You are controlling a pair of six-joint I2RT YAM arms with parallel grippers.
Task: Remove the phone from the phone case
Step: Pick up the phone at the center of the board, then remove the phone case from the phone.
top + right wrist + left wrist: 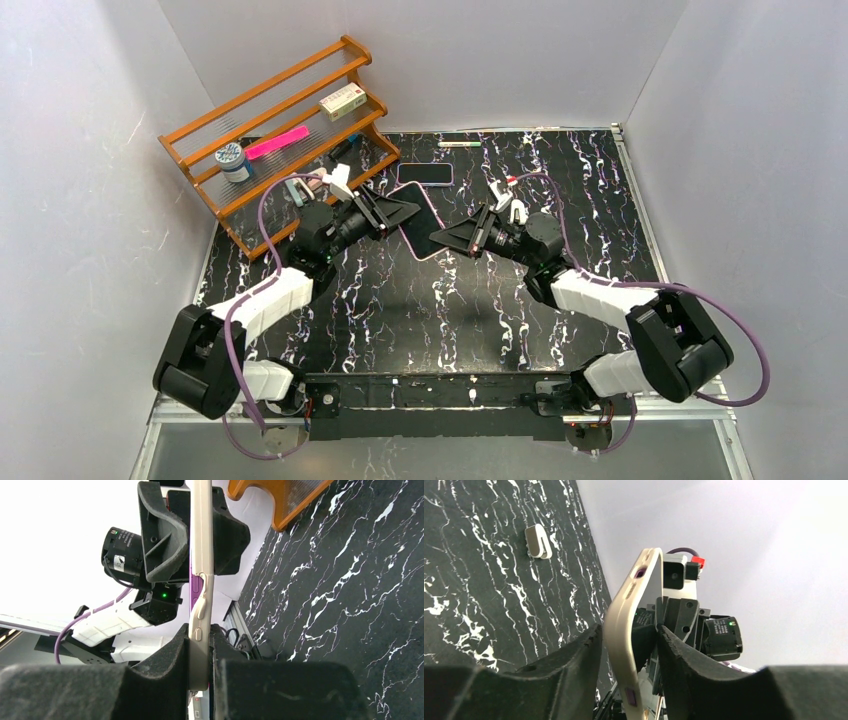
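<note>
A phone in a cream case (420, 225) is held flat in the air between both grippers, above the middle of the black marbled table (400, 300). My left gripper (405, 212) is closing on its upper end. In the left wrist view the cream case edge (624, 625) bows between the fingers of that gripper (629, 645). My right gripper (445, 238) is shut on the lower end. In the right wrist view its fingers (201, 652) clamp the case (202, 555) by the side buttons. A strip of the purple phone (195, 586) shows beside the case edge there.
A wooden rack (270, 120) stands at the back left with a pink item (277, 142), a small box (342, 100) and a jar (233, 160). A second dark phone (424, 174) lies flat behind the grippers. A green pen (459, 144) lies at the back. A white clip (538, 541) lies on the table.
</note>
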